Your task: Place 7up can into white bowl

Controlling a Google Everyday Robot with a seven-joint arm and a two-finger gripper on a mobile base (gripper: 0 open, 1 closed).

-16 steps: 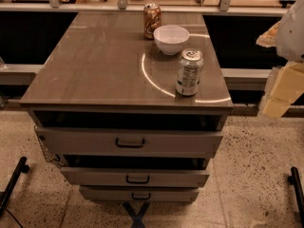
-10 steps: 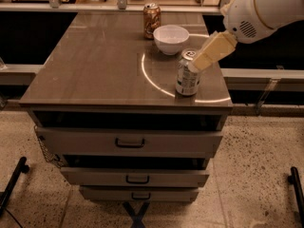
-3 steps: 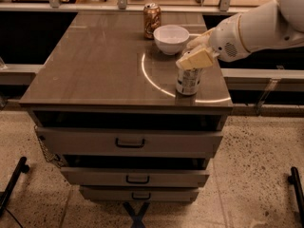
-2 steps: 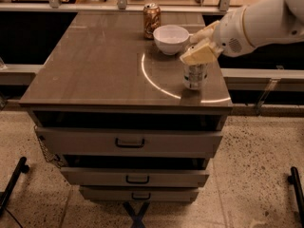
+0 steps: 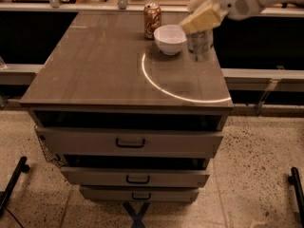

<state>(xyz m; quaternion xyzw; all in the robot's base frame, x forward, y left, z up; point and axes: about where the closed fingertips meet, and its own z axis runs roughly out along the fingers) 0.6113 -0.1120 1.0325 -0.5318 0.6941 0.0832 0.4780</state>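
The 7up can [image 5: 200, 44], silvery with a faint green tint, hangs upright in my gripper [image 5: 198, 26] just right of the white bowl [image 5: 170, 38], a little above the table top. The gripper's cream fingers [image 5: 204, 17] are shut on the can's upper part and hide its top. The white arm comes in from the upper right. The bowl stands empty near the far edge of the table, its rim lower than the can's bottom.
An orange-brown can [image 5: 152, 20] stands just behind and left of the bowl. The grey-brown table top [image 5: 95, 65] carries a bright arc of light [image 5: 156, 87]. Drawers with dark handles [image 5: 130, 143] sit below. Shelving runs along the back.
The gripper closed on the 7up can at the table's front right, then lifted it and carried it away from the front edge, up to the right side of the bowl.
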